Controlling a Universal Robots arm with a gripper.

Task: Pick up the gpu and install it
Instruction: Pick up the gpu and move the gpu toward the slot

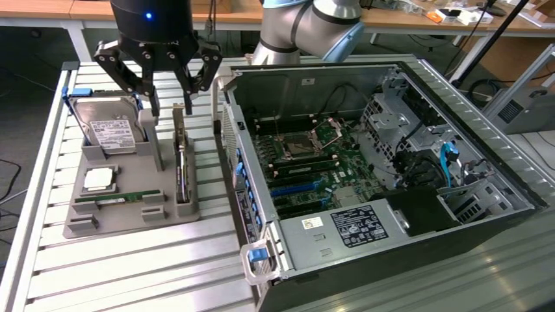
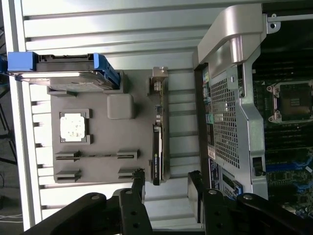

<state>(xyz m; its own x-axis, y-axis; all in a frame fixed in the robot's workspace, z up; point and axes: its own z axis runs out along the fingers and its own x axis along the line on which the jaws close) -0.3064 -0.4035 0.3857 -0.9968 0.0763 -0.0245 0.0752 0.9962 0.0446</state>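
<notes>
The gpu (image 1: 180,162) stands on its long edge in a slot of the grey tray (image 1: 130,221), along the tray's side nearest the computer case (image 1: 286,91); its silver bracket (image 2: 160,73) sits at one end of the tray and its dark board (image 2: 157,142) runs along that side. We see nothing touching the card; it is seated and not yet lifted.

Above the tray hangs the gripper (image 1: 167,104), jaws spread wide and holding nothing. In the wrist view the gripper (image 2: 167,174) has the card's dark end between its two fingers, nearer one of them.

Across the tray from the card stands the hard drive (image 1: 108,127) with its blue rails; the processor chip (image 1: 98,179) lies flat near the tray's left edge; the RAM stick (image 1: 117,196) lies beside the chip; the slatted table (image 1: 130,273) carries the tray and the case. Beyond the tray's card side, the case lies open with the motherboard (image 1: 316,162) showing.

We judge the step in hand to be the approach for the pick; installation has not begun. A grasp here calls for centring the thin board between the fingers and lifting it straight out of its slot.
</notes>
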